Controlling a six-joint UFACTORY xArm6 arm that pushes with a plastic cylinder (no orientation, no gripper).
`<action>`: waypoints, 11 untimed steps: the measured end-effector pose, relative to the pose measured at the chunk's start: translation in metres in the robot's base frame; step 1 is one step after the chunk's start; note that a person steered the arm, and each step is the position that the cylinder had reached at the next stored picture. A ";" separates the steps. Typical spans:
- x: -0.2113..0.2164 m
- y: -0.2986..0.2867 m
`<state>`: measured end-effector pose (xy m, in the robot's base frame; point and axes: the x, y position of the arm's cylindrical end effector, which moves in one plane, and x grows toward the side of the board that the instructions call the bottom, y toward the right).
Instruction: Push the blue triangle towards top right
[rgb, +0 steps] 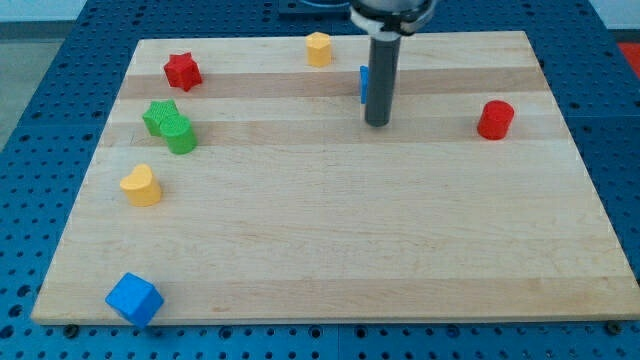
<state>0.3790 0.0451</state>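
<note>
The blue triangle (364, 84) is mostly hidden behind my rod near the view's top centre; only a thin blue edge shows at the rod's left side. My tip (377, 123) rests on the board just below and slightly right of that block, close to it or touching it.
A wooden board (330, 250) holds a red star (182, 71) and yellow block (318, 48) at the top, a red cylinder (495, 119) at the right, two green blocks (170, 125) and a yellow heart-like block (142, 186) at the left, and a blue cube (134, 298) at the bottom left.
</note>
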 end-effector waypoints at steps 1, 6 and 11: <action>0.020 -0.033; -0.064 0.049; -0.044 0.097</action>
